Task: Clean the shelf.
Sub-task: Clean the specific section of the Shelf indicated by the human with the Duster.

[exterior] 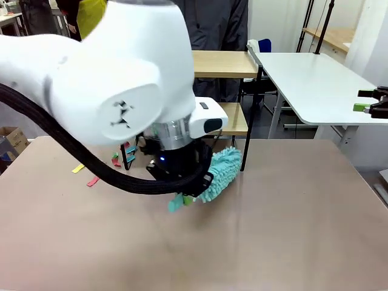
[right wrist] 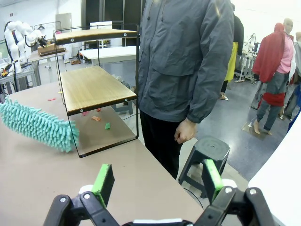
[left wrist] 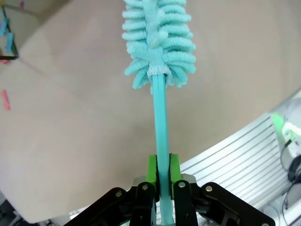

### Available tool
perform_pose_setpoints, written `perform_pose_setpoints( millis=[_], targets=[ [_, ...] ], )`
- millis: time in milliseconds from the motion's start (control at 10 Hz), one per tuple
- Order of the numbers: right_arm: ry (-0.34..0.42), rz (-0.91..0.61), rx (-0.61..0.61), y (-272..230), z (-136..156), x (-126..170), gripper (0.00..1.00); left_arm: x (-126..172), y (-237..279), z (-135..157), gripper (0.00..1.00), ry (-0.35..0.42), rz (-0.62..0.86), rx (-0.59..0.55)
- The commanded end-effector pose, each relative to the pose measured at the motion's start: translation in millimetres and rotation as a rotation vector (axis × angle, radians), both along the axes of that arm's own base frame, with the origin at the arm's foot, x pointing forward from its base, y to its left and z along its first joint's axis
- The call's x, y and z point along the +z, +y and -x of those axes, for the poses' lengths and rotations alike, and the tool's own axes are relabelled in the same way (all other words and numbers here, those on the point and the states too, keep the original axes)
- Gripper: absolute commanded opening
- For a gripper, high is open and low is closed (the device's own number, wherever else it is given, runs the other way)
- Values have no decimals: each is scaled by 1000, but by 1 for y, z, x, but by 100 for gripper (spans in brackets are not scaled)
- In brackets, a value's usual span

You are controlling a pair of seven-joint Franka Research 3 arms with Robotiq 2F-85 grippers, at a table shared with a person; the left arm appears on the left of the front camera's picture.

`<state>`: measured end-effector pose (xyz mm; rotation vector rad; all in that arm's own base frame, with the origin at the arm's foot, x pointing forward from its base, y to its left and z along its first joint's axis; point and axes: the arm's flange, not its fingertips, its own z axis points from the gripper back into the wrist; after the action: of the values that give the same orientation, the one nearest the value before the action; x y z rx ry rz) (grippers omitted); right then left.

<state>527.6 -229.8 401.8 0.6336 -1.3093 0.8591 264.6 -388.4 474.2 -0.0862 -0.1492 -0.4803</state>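
Note:
The shelf stands at the table's far side, with two wooden boards in a thin black frame, and its lower board is bare. My left gripper hangs low over the table in front of it. It is shut on the teal handle of a duster. The fluffy duster head points toward the shelf's front right leg, just short of the frame. Off to the right, over a white table, my right gripper is open with nothing between its green pads.
Small coloured scraps lie on the brown table left of the shelf, and more lie beneath it. A person in a grey jacket stands beside the shelf, near a black stool. A white table is at right.

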Motion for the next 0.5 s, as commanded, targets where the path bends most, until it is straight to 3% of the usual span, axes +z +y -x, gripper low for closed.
perform_pose_setpoints(
  millis=[0, 100, 400],
  targets=[
    [-5, 0, 1, 2, 0, 3, 100, -15, -28, -13, 13, -80, 53, 115],
    [-5, 0, 1, 2, 0, 3, 100, -25, -35, -17, 13, -149, 2, 230],
    [-5, 0, 1, 2, 0, 3, 100, -45, -62, -32, 13, -193, 62, 306]
  ],
)
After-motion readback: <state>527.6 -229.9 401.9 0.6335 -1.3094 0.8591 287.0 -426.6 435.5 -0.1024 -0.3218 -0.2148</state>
